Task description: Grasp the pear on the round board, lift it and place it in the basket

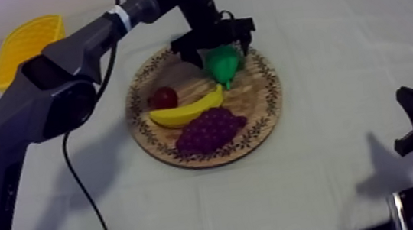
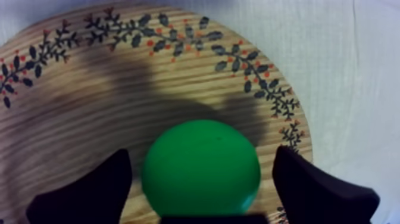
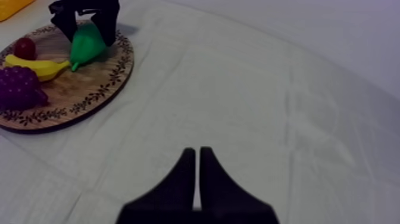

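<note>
My left gripper (image 1: pixel 214 46) hangs over the pear (image 2: pixel 201 167), fingers (image 2: pixel 101 187) spread to either side with gaps showing, nothing clamped. Pear lies on the wooden board (image 1: pixel 262 93). My right gripper (image 3: pixel 198 156) is closed on nothing.

Banana (image 1: pixel 186 112), small red fruit (image 1: pixel 165 97) and grapes (image 1: pixel 210 131) crowd the wooden board (image 1: pixel 258 103) from the pear's (image 1: pixel 222 64) six to eight o'clock. Bare wood lies at its three o'clock. Open cloth (image 1: pixel 338 152) stretches from the board toward the yellow basket (image 1: pixel 25 41) at ten o'clock.
</note>
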